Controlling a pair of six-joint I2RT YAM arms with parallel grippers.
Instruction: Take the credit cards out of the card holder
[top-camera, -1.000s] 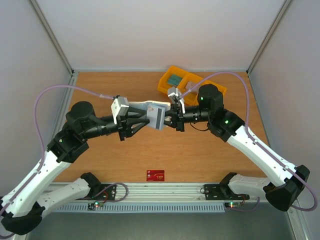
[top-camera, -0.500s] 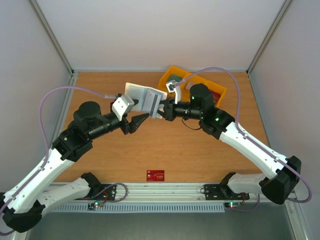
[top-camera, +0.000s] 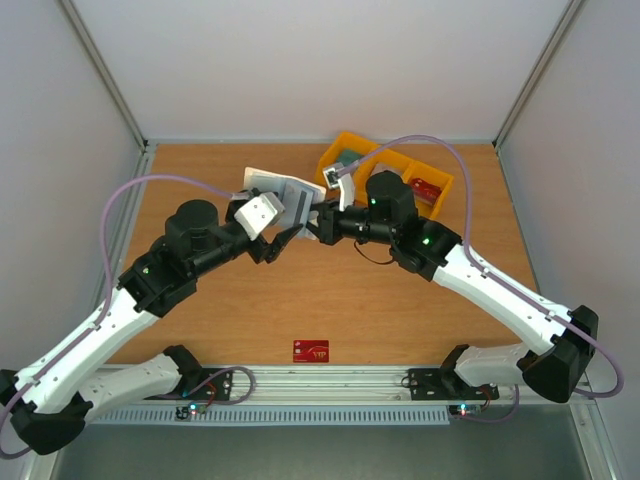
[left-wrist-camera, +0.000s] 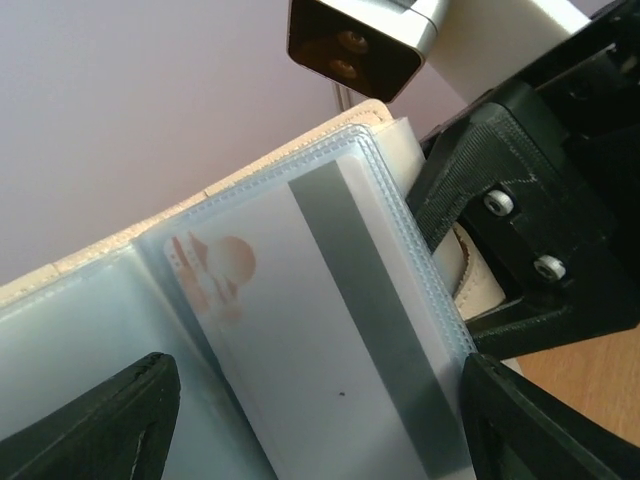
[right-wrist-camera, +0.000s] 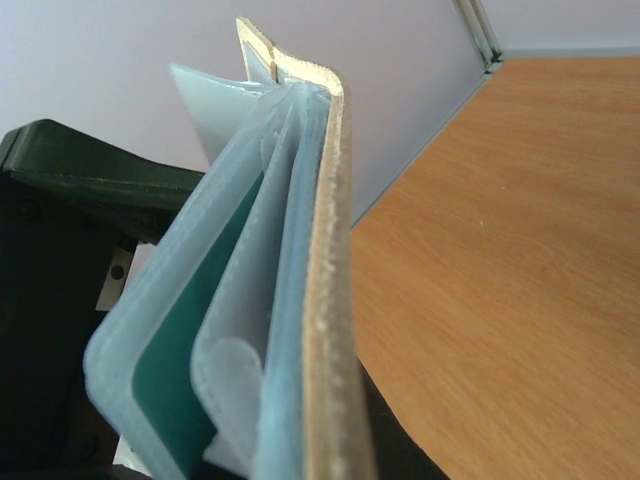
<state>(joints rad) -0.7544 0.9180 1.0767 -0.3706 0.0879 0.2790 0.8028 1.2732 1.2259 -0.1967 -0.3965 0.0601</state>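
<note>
Though cream outside, card holder (left-wrist-camera: 300, 330) grey-blue inside

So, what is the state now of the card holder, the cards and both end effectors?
card holder: open, held above the table
pale card: inside a clear sleeve of the card holder
red card: out, flat on the table
left end effector: open, gripping nothing
right end effector: shut on card holder
</note>
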